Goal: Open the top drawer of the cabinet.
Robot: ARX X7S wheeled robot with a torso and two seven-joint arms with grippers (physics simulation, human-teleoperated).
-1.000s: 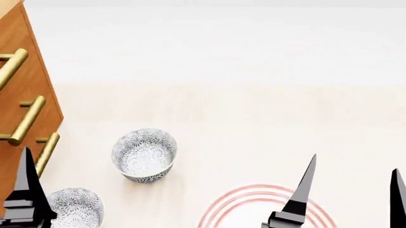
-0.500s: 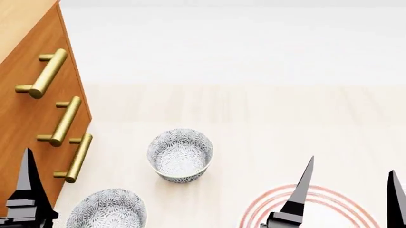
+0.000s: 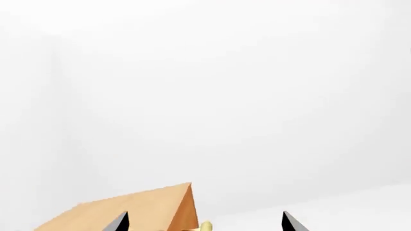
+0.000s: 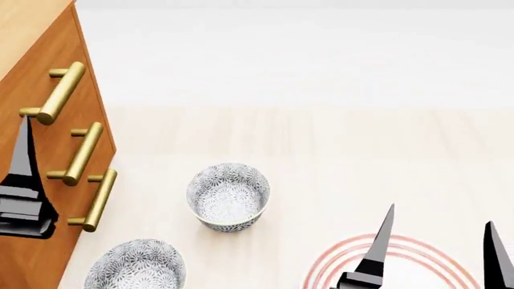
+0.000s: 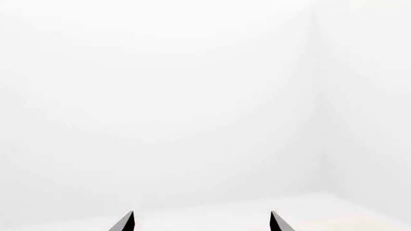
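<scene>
So the cabinet (image 4: 36, 138) sits off at about 9 o'clock in the head view, orange-brown wood with three brass bar handles stacked down its front. The top drawer (image 4: 24, 66) is the uppermost one, up around 10 o'clock, and it looks flush with the cabinet face, so not pulled out. Its brass handle (image 4: 58, 91) runs slanted. The left pincer (image 4: 24, 180) only shows one dark finger in the head view, right in front of the cabinet face with its tip just below that top handle; in the left wrist view both tips sit wide apart, so it's released, gripping nothing. The right pincer (image 4: 437, 253) is down at 5 o'clock over a red-ringed plate (image 4: 401, 265), fingers spread, also released. Two patterned bowls rest on the pale bench (image 4: 337, 150), one (image 4: 228, 195) near centre and one (image 4: 135, 265) at 7 o'clock.
</scene>
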